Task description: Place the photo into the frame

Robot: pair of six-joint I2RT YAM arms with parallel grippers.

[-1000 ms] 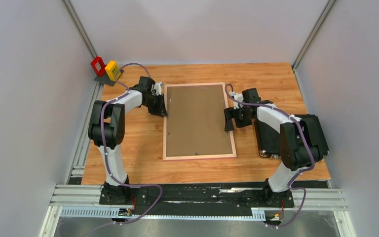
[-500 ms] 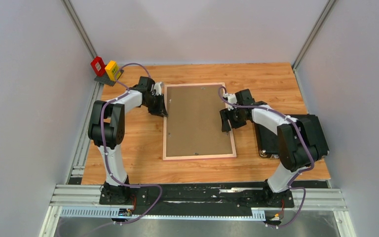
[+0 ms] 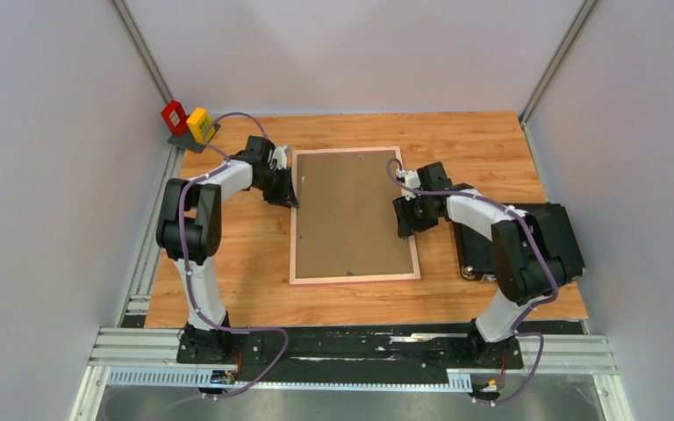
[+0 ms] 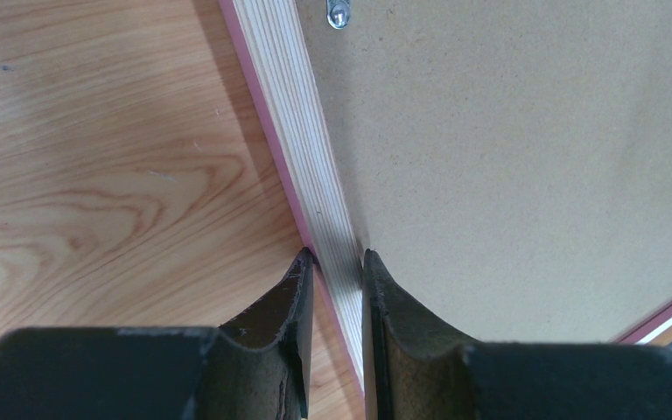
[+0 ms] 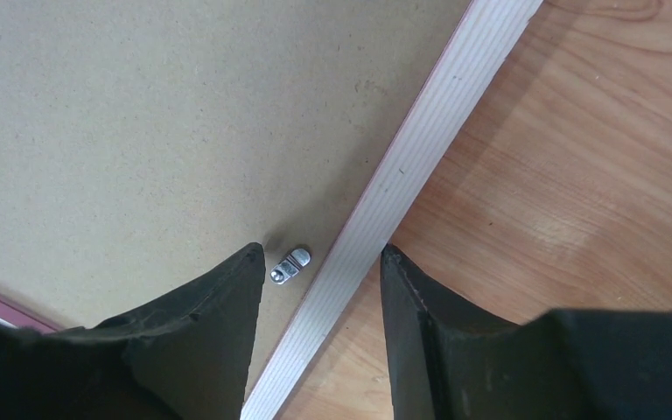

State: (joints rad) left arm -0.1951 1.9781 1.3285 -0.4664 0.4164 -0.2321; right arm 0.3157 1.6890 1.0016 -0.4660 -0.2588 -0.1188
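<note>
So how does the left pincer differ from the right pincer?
The left pincer is clamped on the frame at its left rail; the right pincer stands open across the right rail, gripping nothing. The left pincer's gap holds only the rail; the right pincer's also spans a metal clip. Both straddle a long frame edge.

Matt, finely speckled fibreboard backing board (image 4: 507, 157) in pale layered-wood frame (image 4: 296, 149), shiny metal clip (image 5: 290, 265), smooth wood-grain table (image 4: 96, 175)

Robot lab cell, plain grey walls (image 3: 53, 132), aluminium rails (image 3: 136, 346), wooden table (image 3: 483, 140)
</note>
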